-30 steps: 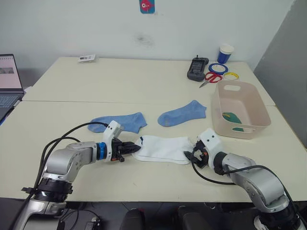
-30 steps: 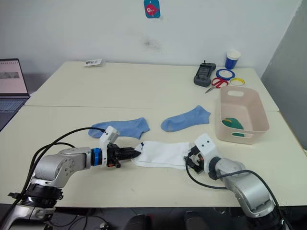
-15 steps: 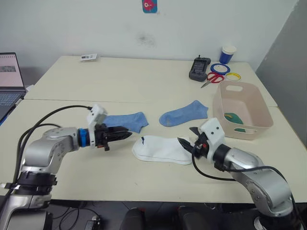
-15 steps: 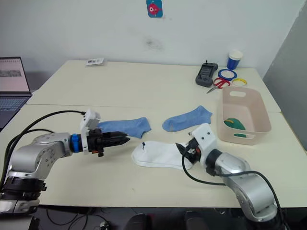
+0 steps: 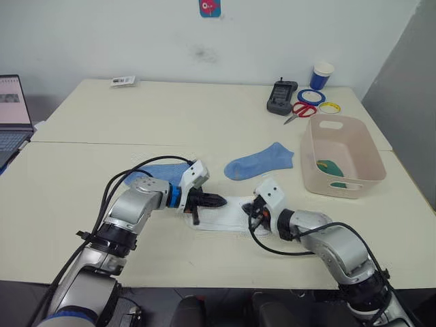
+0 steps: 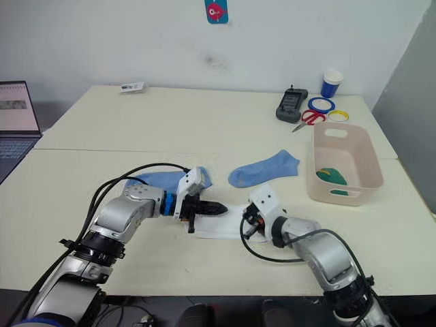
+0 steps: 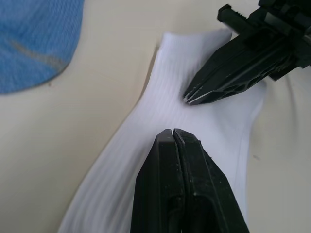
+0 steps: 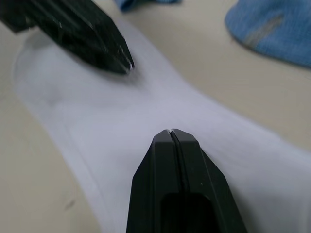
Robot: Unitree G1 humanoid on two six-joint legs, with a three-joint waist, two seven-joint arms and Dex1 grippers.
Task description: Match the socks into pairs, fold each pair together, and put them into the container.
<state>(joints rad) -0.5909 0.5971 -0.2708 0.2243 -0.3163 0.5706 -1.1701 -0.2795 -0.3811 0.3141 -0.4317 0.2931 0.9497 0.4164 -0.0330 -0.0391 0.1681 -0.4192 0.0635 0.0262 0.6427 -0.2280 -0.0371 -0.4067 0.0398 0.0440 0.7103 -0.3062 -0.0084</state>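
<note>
White cloth lies flat on the table (image 5: 82, 225) between the two grippers: the white socks (image 5: 228, 212), stacked as it seems, near the front edge. Their long axis runs left to right across the table, a little tilted.

From the left, the left gripper (image 5: 219, 201) has its black fingers pressed together with nothing between them, and the tips rest over the left part of the white cloth. A light blue sock (image 5: 155, 171) lies just behind this arm.

The right gripper (image 5: 253, 211) is also clenched and empty, its tips on the right part of the same cloth. In the left wrist view the two tips point at each other, near but apart, along the long axis. I judge both arms equally near, so a fold would bring one end over the other.

Further right, the second light blue sock (image 5: 260, 161) lies behind, pointing up toward the container (image 5: 355, 158), which holds a dark green sock (image 5: 331, 167).
</note>
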